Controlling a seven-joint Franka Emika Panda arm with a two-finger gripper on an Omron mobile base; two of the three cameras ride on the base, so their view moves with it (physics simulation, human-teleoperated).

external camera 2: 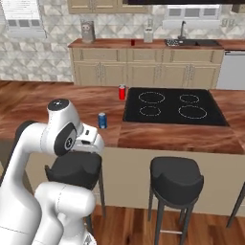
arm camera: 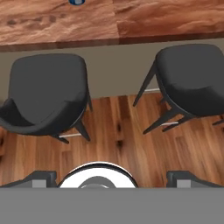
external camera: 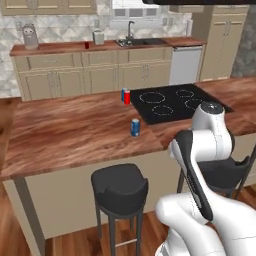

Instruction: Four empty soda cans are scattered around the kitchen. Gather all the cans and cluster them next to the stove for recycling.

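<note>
The soda cans sit on the reddish-brown island countertop (external camera: 75, 135): a red can (external camera: 127, 97) stands upright just beside the left edge of the black glass cooktop (external camera: 172, 102), with a blue can (external camera: 123, 94) right behind it, partly hidden in the left base view. A second blue can (external camera: 135, 127) stands alone nearer the counter's front edge, apart from the pair and close to the cooktop's front left corner. A fourth, red can (external camera: 87, 45) stands on the back counter, left of the steel sink (external camera: 134, 42). The cans are too small for any label or writing to be read.

The gripper (arm camera: 111, 177) hangs over the wood floor (arm camera: 118, 140) in front of the island, looking down on two dark stools (arm camera: 46, 94); its two dark fingertips (arm camera: 39, 178) stand spread wide apart at the bottom of the hand view with nothing between them. The bottom of the lone blue can peeps in at the upper edge of that view.

A grey appliance (external camera: 30, 36) stands at the far left of the back counter, and a white dishwasher front (external camera: 185, 64) sits right of the sink.
</note>
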